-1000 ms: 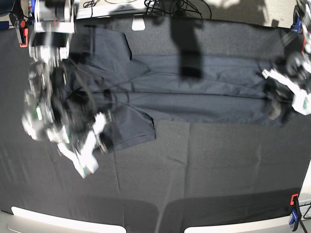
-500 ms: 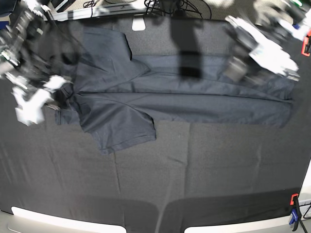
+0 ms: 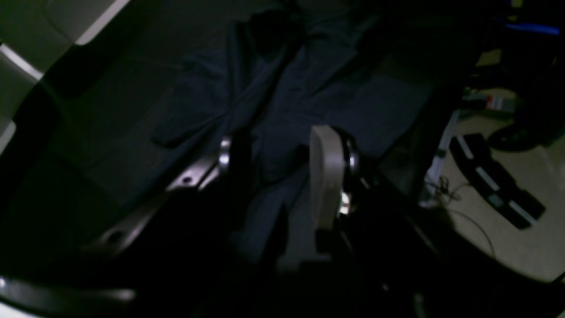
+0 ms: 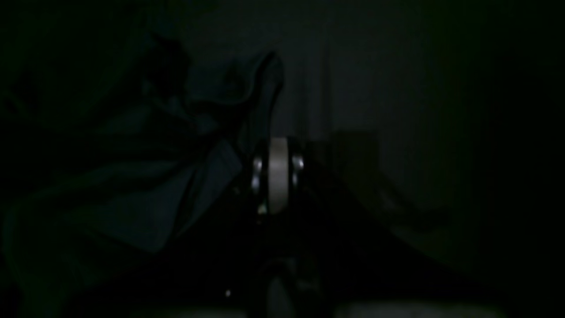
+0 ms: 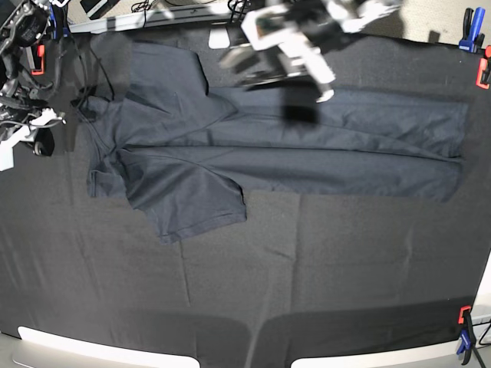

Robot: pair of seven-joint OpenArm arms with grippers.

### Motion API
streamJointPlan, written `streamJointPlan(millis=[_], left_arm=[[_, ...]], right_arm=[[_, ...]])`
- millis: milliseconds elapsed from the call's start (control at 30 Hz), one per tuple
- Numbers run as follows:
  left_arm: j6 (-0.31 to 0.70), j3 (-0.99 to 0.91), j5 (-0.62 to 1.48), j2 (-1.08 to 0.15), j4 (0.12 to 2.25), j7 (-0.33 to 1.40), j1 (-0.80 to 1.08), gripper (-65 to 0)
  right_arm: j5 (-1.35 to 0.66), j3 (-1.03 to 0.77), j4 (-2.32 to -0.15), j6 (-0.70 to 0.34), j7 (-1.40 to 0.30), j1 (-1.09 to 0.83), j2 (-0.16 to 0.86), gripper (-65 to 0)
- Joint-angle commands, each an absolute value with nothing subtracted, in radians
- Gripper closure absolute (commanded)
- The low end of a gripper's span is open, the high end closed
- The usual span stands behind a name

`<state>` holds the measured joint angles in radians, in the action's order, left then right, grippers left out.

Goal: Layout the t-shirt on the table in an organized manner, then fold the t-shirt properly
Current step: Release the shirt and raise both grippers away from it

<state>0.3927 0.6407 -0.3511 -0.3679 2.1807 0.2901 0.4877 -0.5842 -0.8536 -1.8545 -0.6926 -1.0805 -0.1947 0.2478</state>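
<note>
Both your arms have let go and swung off: left gripper (image 5: 326,84) jaws apart, empty, top centre; right gripper (image 5: 38,142) pressed together, upper left; t-shirt (image 5: 268,153) lies half-folded across the table's (image 5: 307,268) upper half.

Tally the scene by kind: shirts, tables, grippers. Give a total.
t-shirt: 1
table: 1
Grippers: 2, namely the left gripper, open, and the right gripper, shut
Total: 4
</note>
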Motion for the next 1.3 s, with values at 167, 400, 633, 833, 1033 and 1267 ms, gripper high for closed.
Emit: streamJointPlan(millis=[167, 400, 633, 833, 1033, 1267], left_arm=[[0.225, 0.657, -0.341, -0.363, 2.097, 0.331, 0.406, -20.0], [0.07, 0.46, -0.201, -0.364, 2.088, 0.227, 0.384, -20.0], [0.071, 0.134, -0.056, -0.368, 2.088, 0.269, 0.395, -20.0], [0.121, -0.135, 0.093, -0.369, 2.086, 0.269, 0.426, -20.0], [0.223, -0.33, 0.221, -0.369, 2.086, 0.278, 0.458, -17.5], [0.245, -0.429, 0.271, -0.369, 2.086, 0.297, 0.485, -17.5]], right_arm=[[-0.744, -0.856, -1.874, -0.698, -1.117, -0.347, 0.234, 0.0], [-0.963, -0.855, -1.874, -0.698, -1.117, -0.57, 0.171, 0.0], [-0.916, -0.849, -1.874, -0.698, -1.116, -0.582, 0.138, -28.0], [-0.828, -0.762, -1.871, -0.698, -1.093, -0.577, 0.138, -34.0], [-0.666, -0.579, -1.871, -0.615, -1.046, -0.577, 0.095, -34.0], [-0.528, -0.483, -1.87, -0.535, -1.013, -0.577, 0.038, -34.0]])
